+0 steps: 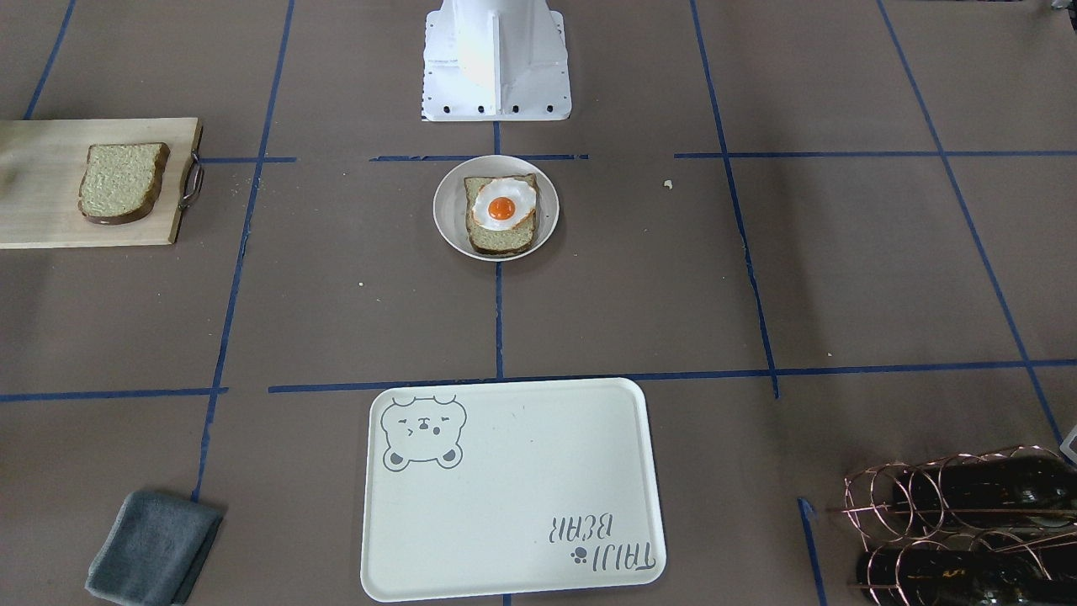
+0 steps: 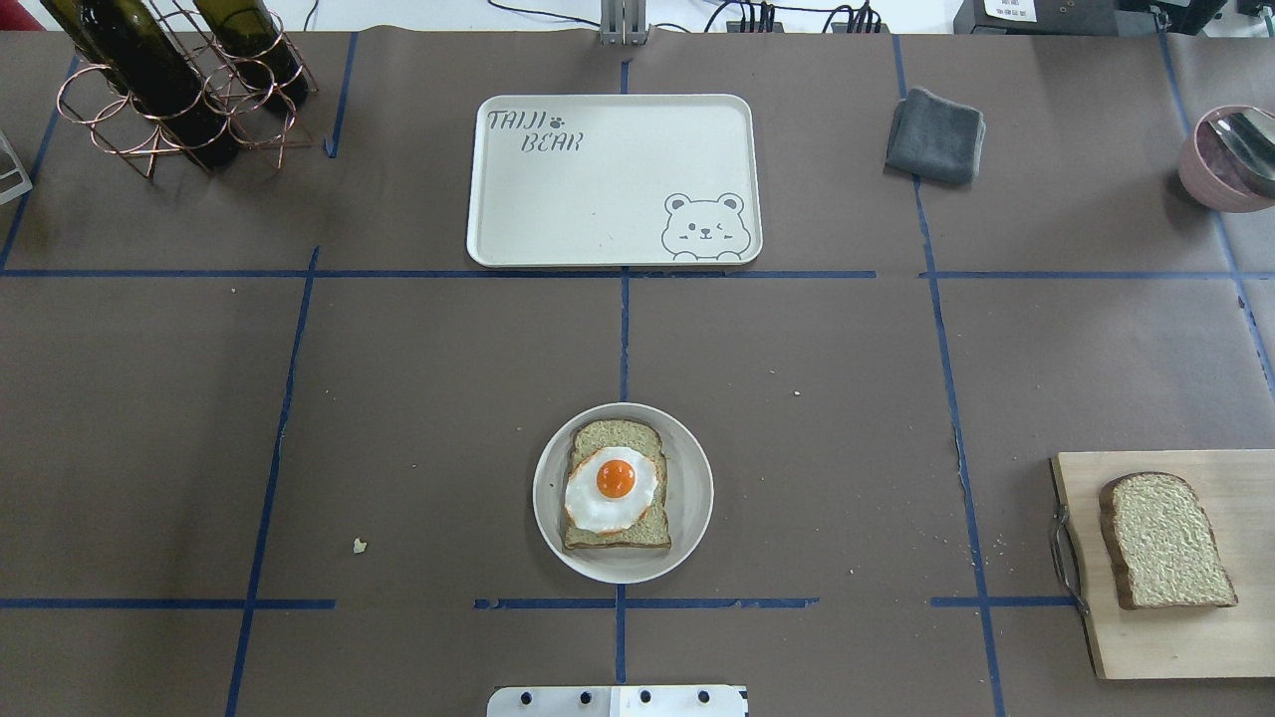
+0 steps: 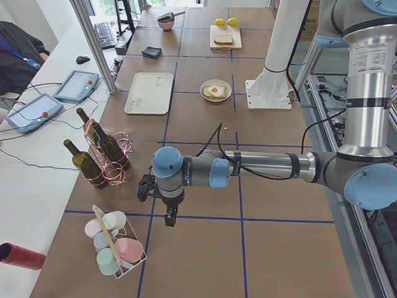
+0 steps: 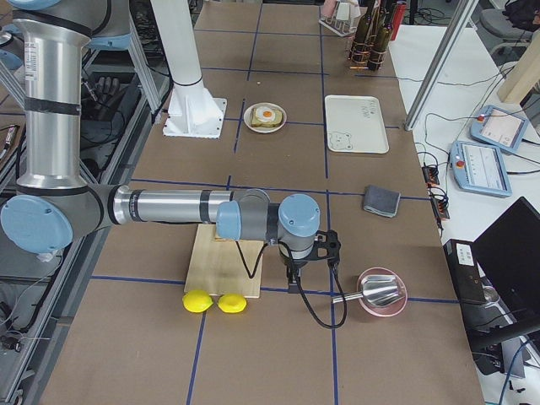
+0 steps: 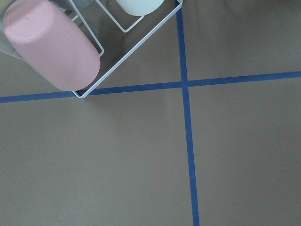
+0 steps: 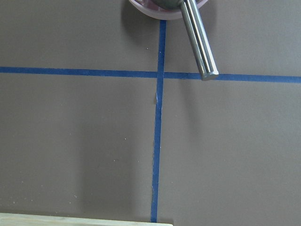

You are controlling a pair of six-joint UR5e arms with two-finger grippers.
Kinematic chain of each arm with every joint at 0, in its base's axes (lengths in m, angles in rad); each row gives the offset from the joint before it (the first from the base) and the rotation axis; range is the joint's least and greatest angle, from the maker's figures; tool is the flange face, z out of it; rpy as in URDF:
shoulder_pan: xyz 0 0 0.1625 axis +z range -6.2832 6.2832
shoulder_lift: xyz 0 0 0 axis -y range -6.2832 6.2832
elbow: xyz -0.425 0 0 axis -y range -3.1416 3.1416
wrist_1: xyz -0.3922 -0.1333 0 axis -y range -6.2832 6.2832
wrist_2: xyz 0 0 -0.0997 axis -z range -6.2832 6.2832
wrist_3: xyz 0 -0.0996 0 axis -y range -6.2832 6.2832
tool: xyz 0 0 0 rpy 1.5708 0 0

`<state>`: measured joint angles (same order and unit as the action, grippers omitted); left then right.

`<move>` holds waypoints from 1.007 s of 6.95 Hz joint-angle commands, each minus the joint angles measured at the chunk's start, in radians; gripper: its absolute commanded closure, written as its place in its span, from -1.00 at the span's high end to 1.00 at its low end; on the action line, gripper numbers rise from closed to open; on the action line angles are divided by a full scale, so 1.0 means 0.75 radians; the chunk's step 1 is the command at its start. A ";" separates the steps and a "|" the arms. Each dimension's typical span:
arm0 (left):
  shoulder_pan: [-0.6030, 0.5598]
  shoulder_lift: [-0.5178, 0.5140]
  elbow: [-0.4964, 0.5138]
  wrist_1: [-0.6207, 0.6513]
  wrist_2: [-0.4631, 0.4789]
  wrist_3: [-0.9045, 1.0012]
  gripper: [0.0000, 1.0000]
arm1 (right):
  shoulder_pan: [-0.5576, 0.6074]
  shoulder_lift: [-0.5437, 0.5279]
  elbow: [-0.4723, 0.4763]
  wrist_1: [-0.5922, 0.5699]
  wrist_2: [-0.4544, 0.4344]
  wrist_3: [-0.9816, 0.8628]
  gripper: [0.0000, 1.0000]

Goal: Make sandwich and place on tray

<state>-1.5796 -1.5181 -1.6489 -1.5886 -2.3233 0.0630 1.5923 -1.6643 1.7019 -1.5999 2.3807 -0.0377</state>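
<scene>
One bread slice (image 2: 618,438) lies on a small round white plate (image 2: 687,518) at the table's middle, with the fried egg (image 2: 612,488) on top of it. The second bread slice (image 2: 1165,541) lies on a wooden cutting board (image 2: 1146,637) at the right. The cream tray (image 2: 613,179) with the bear drawing lies empty beyond the plate. My left gripper (image 3: 169,214) shows only in the exterior left view, far off beside a cup rack. My right gripper (image 4: 293,283) shows only in the exterior right view, between the board and a pink bowl. I cannot tell whether either is open or shut.
A copper wire rack with wine bottles (image 2: 169,80) stands at the far left. A folded grey cloth (image 2: 934,134) lies right of the tray. A pink bowl with a metal ladle (image 2: 1230,154) sits at the far right. Two lemons (image 4: 215,302) lie by the board. The cup rack (image 3: 115,245) holds pastel cups.
</scene>
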 commanded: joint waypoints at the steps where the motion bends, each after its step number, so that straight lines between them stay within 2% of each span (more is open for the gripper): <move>1: 0.002 0.001 -0.002 -0.001 -0.001 0.000 1.00 | 0.000 0.000 0.001 0.000 0.004 0.001 1.00; 3: 0.002 -0.009 -0.021 -0.027 -0.003 0.000 1.00 | -0.002 0.012 0.011 0.002 0.008 0.001 1.00; 5: 0.008 -0.035 -0.021 -0.068 -0.009 -0.018 1.00 | -0.020 0.041 0.079 -0.002 0.008 0.005 1.00; 7: 0.020 -0.107 -0.025 -0.070 -0.011 -0.100 1.00 | -0.073 0.186 0.075 -0.014 0.016 0.013 1.00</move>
<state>-1.5714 -1.5654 -1.6650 -1.6386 -2.3308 0.0342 1.5579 -1.5805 1.7572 -1.6040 2.3848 -0.0325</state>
